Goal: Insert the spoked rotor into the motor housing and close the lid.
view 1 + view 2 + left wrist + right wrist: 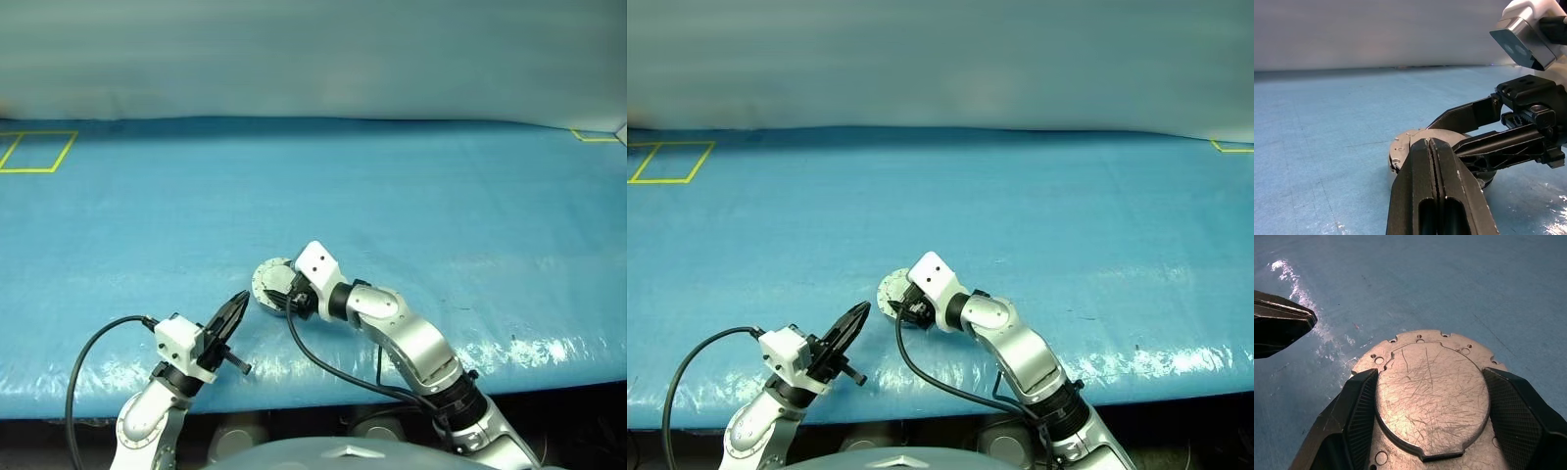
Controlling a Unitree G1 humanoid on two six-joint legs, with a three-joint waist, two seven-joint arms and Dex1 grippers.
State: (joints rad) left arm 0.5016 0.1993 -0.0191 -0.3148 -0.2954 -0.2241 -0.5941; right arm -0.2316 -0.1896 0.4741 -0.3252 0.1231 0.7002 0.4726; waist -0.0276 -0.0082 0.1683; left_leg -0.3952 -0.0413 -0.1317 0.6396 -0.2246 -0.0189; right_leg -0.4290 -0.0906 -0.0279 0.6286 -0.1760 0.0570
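The lid (1432, 396), a scratched grey disc with a scalloped rim and raised flat centre, lies flat and closed over the motor housing (1393, 165), of which just a sliver of side wall shows. The spoked rotor is hidden. My right gripper (1430, 372) reaches over the lid (267, 279) from the right, open, with its pads (1359, 406) flanking the raised centre close to its edges. My left gripper (241, 298) is shut and empty. It hovers just left of and nearer than the lid, pointing at it, a short gap away.
The table carries a blue sheet (392, 215); its front edge (323, 392) runs nearer to me than both wrists. Yellow tape marks sit at the far left (34, 152) and far right (596, 137). A black cable (323, 367) hangs from the right wrist.
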